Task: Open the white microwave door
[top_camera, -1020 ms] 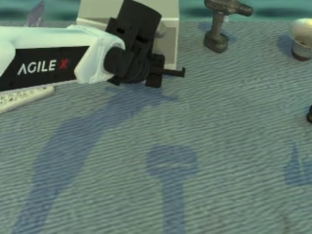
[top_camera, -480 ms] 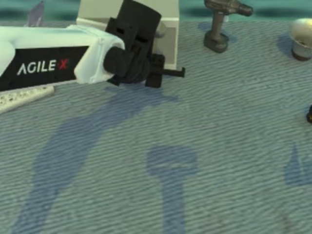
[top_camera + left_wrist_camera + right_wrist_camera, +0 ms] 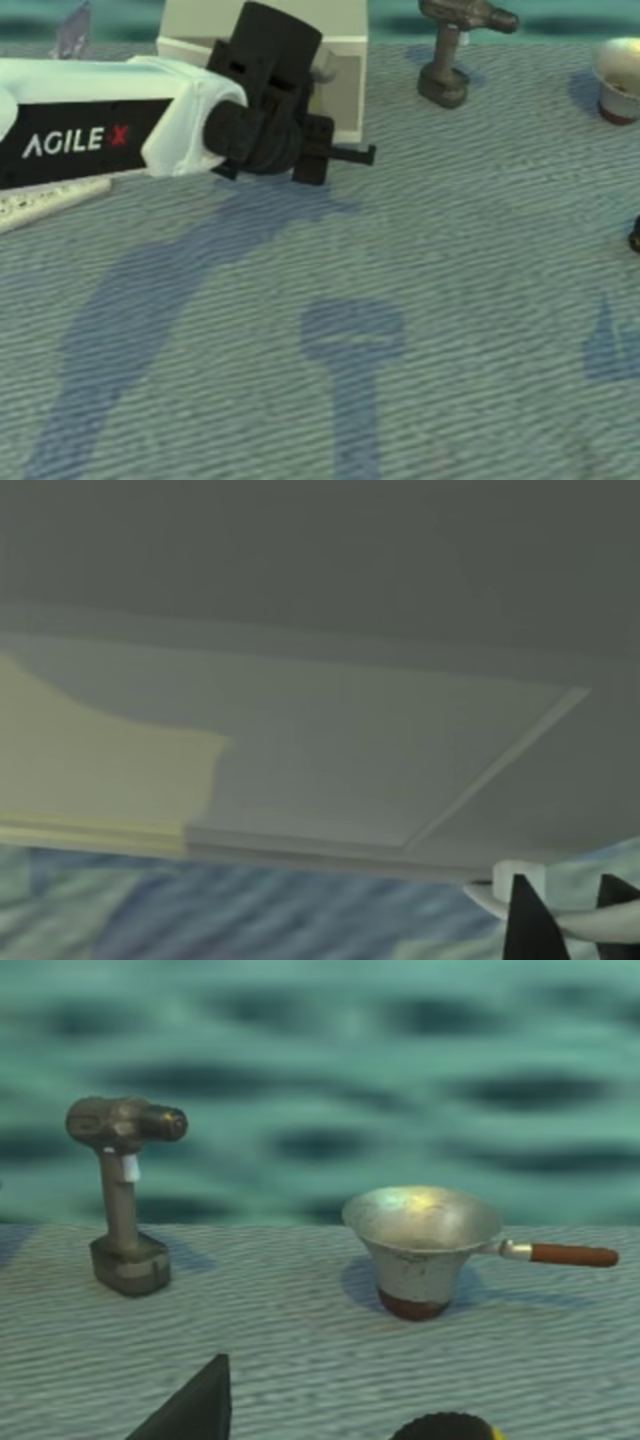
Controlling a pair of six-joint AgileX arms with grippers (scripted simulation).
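Note:
The white microwave (image 3: 200, 22) stands at the back left of the table. My left arm reaches across its front from the left and hides most of the front. In the left wrist view the white microwave door (image 3: 350, 740) fills the frame at a grazing angle, a yellowish patch of light falling on its surface. At the door's far end is a small white handle (image 3: 490, 895). My left gripper (image 3: 570, 920) (image 3: 355, 152) is shut on that handle, a black fingertip on each side of the bar. My right gripper (image 3: 290, 1430) is parked out of the top view and open, with nothing in it.
A grey power drill (image 3: 450, 60) (image 3: 125, 1200) stands at the back, right of the microwave. A metal saucepan (image 3: 620, 75) (image 3: 425, 1245) with a brown handle sits at the back right. A small black object (image 3: 635, 235) is at the right edge, and a flat white item (image 3: 50, 200) at the left edge.
My left arm has slid a little to the left, and the gripper has gone with it, still at the microwave's front right corner. Nothing else has moved.

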